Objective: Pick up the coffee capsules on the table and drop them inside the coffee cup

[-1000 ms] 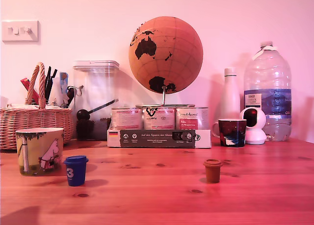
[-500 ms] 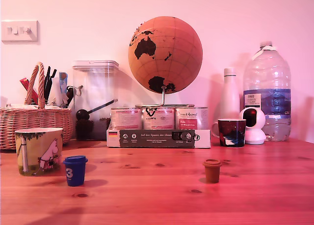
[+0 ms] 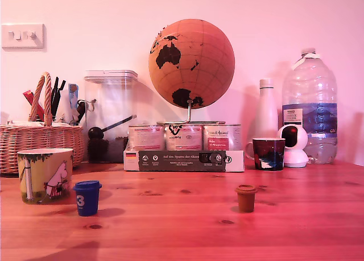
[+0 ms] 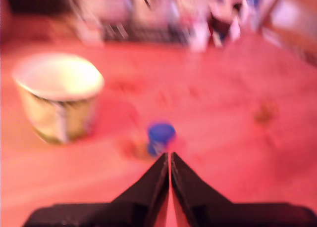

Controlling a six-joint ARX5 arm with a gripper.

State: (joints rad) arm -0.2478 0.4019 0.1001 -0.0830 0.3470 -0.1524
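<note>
hand (image 4: 169,157) fingers together, empty | blue capsule (image 3: 87,197) beside coffee cup (image 3: 45,174) | brown capsule (image 3: 246,197) apart

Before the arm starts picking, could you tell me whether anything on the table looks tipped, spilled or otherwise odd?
Nothing stands out. The blue capsule and brown capsule both stand flange-up on the table, apart from each other, and the yellow-green mug sits upright. No spill shows. The gripper looks closed, holding nothing.
</note>
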